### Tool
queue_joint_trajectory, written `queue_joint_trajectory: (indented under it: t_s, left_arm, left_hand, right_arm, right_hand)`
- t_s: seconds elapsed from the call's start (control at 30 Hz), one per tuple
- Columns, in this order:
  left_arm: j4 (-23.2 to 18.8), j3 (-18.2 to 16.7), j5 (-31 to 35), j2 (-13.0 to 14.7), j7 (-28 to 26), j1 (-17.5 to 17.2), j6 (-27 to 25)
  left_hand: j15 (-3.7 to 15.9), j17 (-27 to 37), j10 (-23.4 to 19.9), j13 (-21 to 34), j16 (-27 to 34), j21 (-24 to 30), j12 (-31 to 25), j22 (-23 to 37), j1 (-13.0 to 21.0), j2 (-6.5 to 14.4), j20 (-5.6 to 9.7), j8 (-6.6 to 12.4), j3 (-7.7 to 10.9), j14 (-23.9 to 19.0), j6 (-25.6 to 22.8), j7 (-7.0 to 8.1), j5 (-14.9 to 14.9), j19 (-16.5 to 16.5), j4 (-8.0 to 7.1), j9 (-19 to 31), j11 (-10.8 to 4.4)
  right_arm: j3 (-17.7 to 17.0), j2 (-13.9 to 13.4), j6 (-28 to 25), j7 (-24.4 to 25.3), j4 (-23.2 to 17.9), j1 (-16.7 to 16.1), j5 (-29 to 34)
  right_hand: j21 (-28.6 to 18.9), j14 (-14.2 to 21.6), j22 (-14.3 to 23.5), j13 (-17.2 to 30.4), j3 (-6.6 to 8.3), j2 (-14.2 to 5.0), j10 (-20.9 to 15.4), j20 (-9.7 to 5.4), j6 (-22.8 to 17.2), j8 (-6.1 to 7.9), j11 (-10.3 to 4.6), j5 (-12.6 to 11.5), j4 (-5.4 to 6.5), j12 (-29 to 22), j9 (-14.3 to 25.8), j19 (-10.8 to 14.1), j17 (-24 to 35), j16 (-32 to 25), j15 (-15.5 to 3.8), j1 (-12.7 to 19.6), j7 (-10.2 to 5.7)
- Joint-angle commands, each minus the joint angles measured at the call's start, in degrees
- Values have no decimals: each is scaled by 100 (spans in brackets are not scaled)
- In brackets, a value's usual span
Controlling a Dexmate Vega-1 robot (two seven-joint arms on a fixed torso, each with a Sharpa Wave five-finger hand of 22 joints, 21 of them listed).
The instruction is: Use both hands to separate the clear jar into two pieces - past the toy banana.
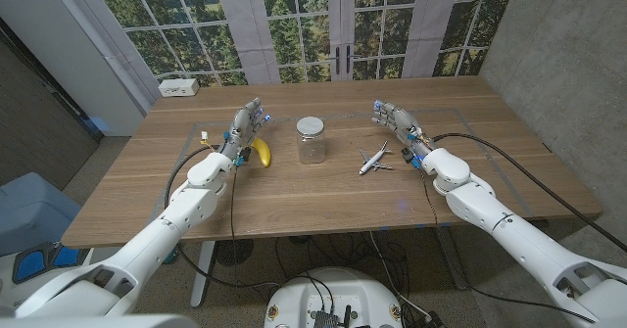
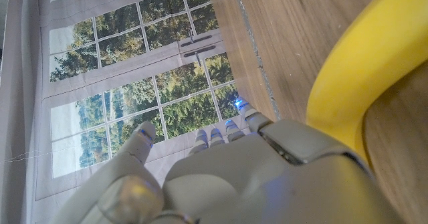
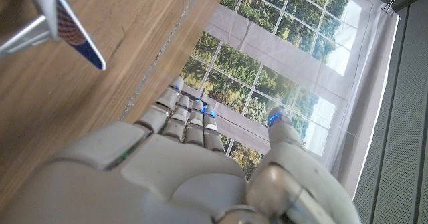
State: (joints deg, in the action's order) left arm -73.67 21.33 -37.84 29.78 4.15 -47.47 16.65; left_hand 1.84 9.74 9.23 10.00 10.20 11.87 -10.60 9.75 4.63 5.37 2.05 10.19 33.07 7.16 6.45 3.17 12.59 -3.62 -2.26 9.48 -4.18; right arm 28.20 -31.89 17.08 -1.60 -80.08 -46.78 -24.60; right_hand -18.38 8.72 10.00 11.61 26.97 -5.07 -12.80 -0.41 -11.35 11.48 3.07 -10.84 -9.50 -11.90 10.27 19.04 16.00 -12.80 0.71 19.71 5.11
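Jar [image 1: 311, 140] upright, lidded — apparently empty

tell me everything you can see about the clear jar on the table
The clear jar is a see-through cylinder that looks like glass or clear plastic, capped with a pale, whitish lid that sits closed on top. It stands upright on the wooden table, near the middle. The toy banana lies apart on one side, a toy airplane apart on the other. Nothing touches it except the table; the left hand and right hand are both off it.
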Motion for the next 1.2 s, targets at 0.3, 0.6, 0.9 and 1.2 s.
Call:
queue_joint_trajectory:
  t_s: [0.3, 0.6, 0.9, 1.2]
  left_arm:
    - [12, -2, -10, 18, 64, 14, -4]
    - [-49, -10, -9, 47, 51, 0, -27]
    - [-179, 9, 37, 99, 15, -2, -95]
    - [-297, 0, 45, 132, -32, -63, -111]
  left_hand:
    - [212, 20, -20, 10, 18, 14, -31, 18, -54, 249, 56, 20, 44, -18, -16, -40, 40, -80, 31, 22, 17]
    - [204, 20, -27, 10, 18, 7, -33, 18, -62, 245, 56, 20, 47, -25, -23, -51, 41, -84, 36, 22, 21]
    - [201, 20, -41, 10, 18, 1, -36, 19, -70, 242, 53, 21, 51, -32, -30, -63, 43, -91, 40, 23, 23]
    - [190, 20, -46, 10, 18, -4, -36, 19, -80, 239, 54, 26, 55, -41, -48, -87, 45, -100, 44, 23, 31]
  right_arm:
    - [275, 33, 70, -252, 6, 173, 330]
    - [397, 30, 97, -423, 94, 286, 457]
    - [483, 67, 227, -620, 243, 334, 475]
    - [598, 25, 209, -745, 207, 372, 615]
  right_hand:
    - [-2, 57, 21, 13, 40, 43, -48, -20, -23, -4, -21, -69, -78, -7, 30, 168, -24, -22, -1, 169, 38]
    - [11, 71, 16, 16, 64, 75, -29, 3, 16, -15, -13, -93, -108, 5, 32, 205, -54, -15, 25, 278, 70]
    - [26, 89, 12, 20, 60, 189, 4, 26, 51, -20, 16, -102, -130, 20, 36, 253, -92, -6, 46, 379, 112]
    - [44, 92, 5, 27, 64, 365, 74, -21, 153, -33, 39, -103, -161, 44, 44, 333, -147, 17, 52, 565, 159]
